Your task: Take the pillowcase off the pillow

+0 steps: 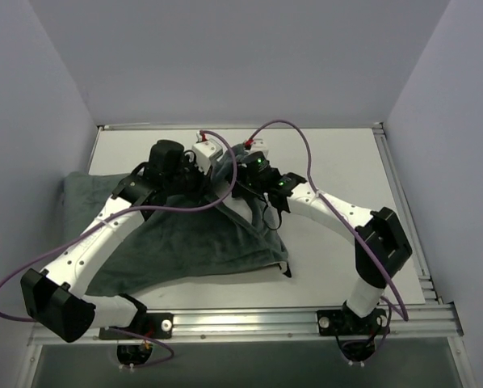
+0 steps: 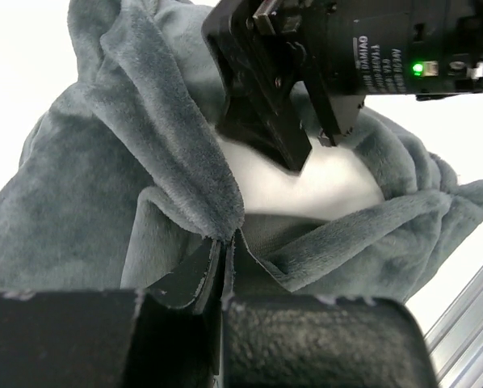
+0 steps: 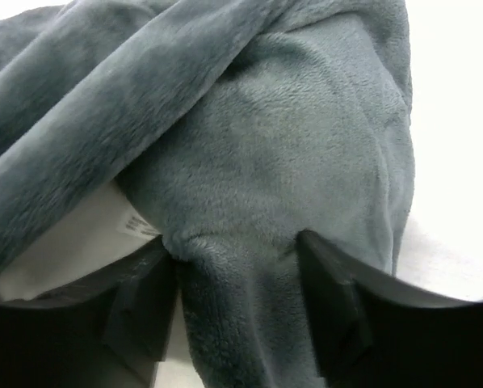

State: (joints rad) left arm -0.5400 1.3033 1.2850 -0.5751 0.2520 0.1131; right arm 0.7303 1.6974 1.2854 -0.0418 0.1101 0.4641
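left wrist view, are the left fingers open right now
No, the left fingers are pressed together, pinching a fold of the grey pillowcase between them.

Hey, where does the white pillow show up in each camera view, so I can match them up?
Top external: the pillow is a small white patch at centre, between the two arms.
Left wrist: the pillow is a white bulge right of centre, in the cloth's opening.
Right wrist: the pillow is a white sliver at lower left.
Shared landmark: the grey pillowcase around it.
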